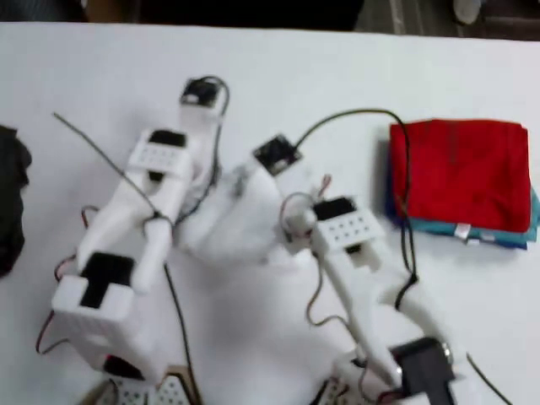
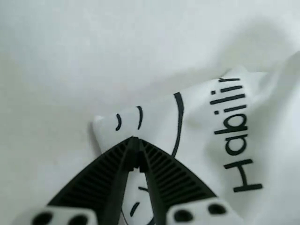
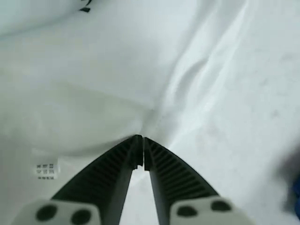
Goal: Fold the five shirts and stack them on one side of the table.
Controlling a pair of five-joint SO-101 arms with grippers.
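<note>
A white shirt (image 2: 211, 140) with black print lies crumpled on the white table (image 1: 278, 67), between the two arms in the high view (image 1: 226, 226). My left gripper (image 2: 135, 140) is shut, its fingertips pressed onto the printed cloth just inside a corner of the shirt. My right gripper (image 3: 140, 139) is shut on a plain fold of the same white shirt (image 3: 93, 93), and creases run into its tips. A folded red shirt (image 1: 460, 169) tops a stack of folded blue and teal shirts (image 1: 506, 232) at the table's right side.
A dark crumpled shirt (image 1: 12, 198) lies at the left edge of the table. The left arm (image 1: 156, 169) and right arm (image 1: 346, 228) lean toward the middle, trailing black cables (image 1: 337, 118). Bare table stretches across the far side.
</note>
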